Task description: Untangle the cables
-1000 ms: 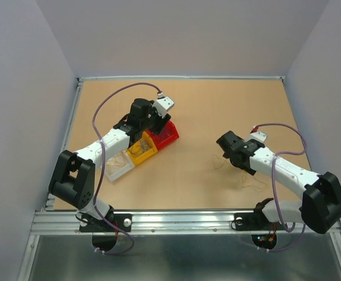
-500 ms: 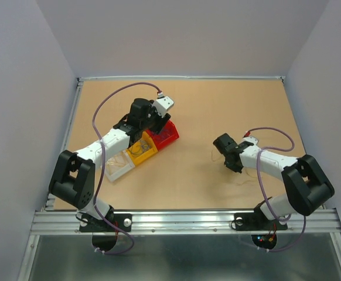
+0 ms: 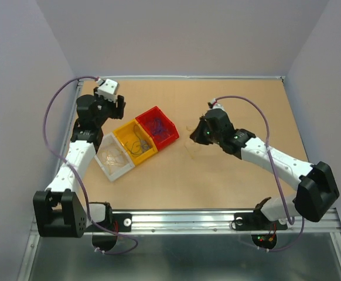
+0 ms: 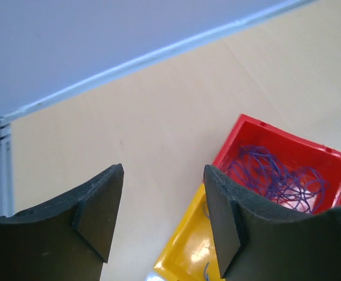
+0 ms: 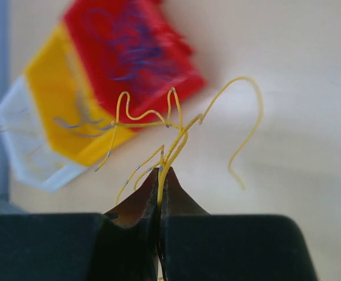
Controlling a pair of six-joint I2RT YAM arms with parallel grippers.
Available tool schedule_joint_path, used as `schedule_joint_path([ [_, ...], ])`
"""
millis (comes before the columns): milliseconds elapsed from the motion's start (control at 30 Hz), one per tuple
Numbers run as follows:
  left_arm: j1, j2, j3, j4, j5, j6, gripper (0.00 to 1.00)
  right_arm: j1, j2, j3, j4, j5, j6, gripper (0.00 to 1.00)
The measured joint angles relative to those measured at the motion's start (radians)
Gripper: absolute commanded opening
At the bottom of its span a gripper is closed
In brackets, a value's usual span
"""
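Note:
My right gripper [image 5: 162, 172] is shut on a bunch of thin yellow cables [image 5: 176, 126] that splay upward from its tips, above the table right of the bins. From above, the right gripper [image 3: 198, 136] hangs just right of the red bin [image 3: 164, 137], and the fine wires [image 3: 189, 146] barely show. Purple cables [image 4: 276, 175] lie curled in the red bin [image 4: 244, 132]. Dark cables [image 3: 138, 142] sit in the yellow bin [image 3: 123, 132]. My left gripper [image 4: 163, 175] stands open with nothing in it, at the back left [image 3: 112, 108], above bare table.
A clear bin [image 3: 103, 167] with pale wires stands left of the yellow one; all three form a diagonal row. The table's raised rail [image 4: 129, 61] runs along the front. Walls close in on three sides.
The right gripper shut on the yellow cables and carried them left toward the bins. The left arm swung off the bins to the back left corner, uncovering them.

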Motion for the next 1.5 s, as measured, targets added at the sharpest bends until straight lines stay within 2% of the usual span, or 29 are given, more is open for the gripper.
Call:
schedule_joint_path([
  [200, 0.264, -0.145, -0.08, 0.057, 0.129, -0.073, 0.69, 0.175, 0.206, 0.348, 0.095, -0.145, -0.084, 0.01],
  [433, 0.592, -0.128, -0.131, 0.062, 0.341, -0.114, 0.69, 0.318, 0.496, 0.719, 0.106, -0.275, -0.162, 0.01],
  [567, 0.687, -0.037, -0.134, 0.068, 0.453, -0.135, 0.67, 0.357, 0.63, 0.903, 0.102, -0.359, -0.191, 0.01],
  [733, 0.73, 0.05, -0.134, 0.061, 0.535, -0.156, 0.67, 0.383, 0.737, 1.024, 0.106, -0.431, -0.217, 0.01],
  [933, 0.733, 0.032, -0.134, 0.082, 0.554, -0.166, 0.68, 0.383, 0.836, 1.066, 0.105, -0.424, -0.246, 0.01],
  [1300, 0.734, -0.082, -0.136, 0.141, 0.535, -0.182, 0.7, 0.383, 1.262, 1.374, 0.085, -0.224, -0.295, 0.01],
  [1500, 0.723, -0.081, -0.14, 0.143, 0.53, -0.182, 0.7, 0.395, 1.262, 1.373, 0.047, -0.079, -0.356, 0.01],
])
